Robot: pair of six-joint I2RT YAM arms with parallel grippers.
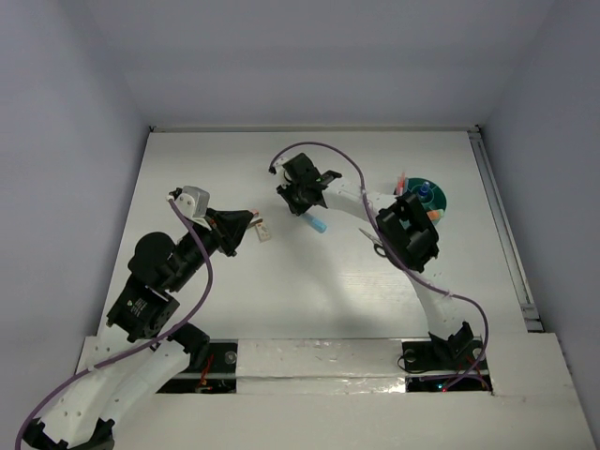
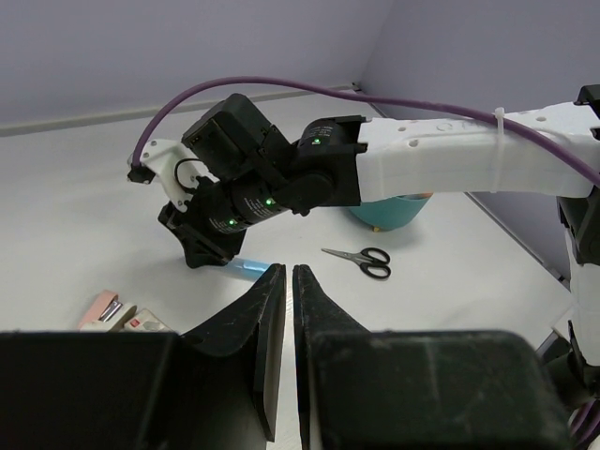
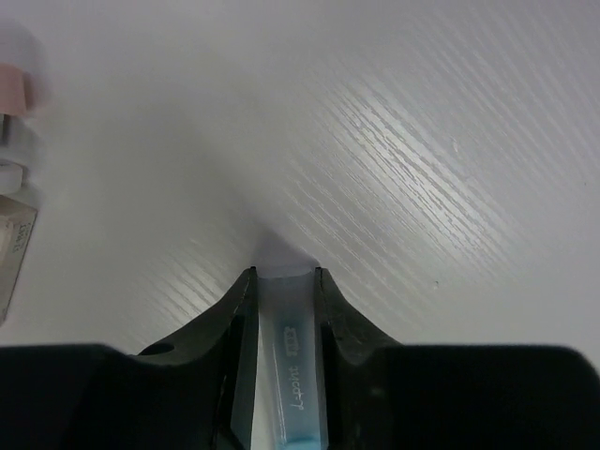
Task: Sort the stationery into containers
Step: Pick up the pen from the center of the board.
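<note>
- At centre of the overhead view, found right hand (image 1: pixel 307 210) pointed down at the worktop (image 1: pixel 281 300), jaws pinched on a pale blue pen (image 1: pixel 318 226).
- From the right wrist view, confirmed the grip: both fingers (image 3: pixel 234 323) pressed against the sides of the pale blue pen (image 3: pixel 286 361), barrel running between them toward the bottom edge, printed lettering visible. Cannot tell whether its far end touches the white surface or sits just above it.
- Left of centre overhead, logged left hand (image 1: pixel 251 223) raised well above the worktop.
- From the left wrist view, noted left hand (image 2: pixel 288 272) with jaws nearly together, only a thin slit between them, holding nothing.
- Lower left of that same view: a pink and white stapler and an eraser, lying flat and close together.
- Right of centre, same view: black-handled scissors (image 2: pixel 359 260) flat on the worktop, apart from the pen, near a teal cup (image 2: pixel 394 214) mostly hidden behind the right arm (image 2: pixel 441 159).
- Upper right overhead: teal cup (image 1: pixel 442 201) upright with blue, orange and red items inside, well apart from the gripped pen.
</note>
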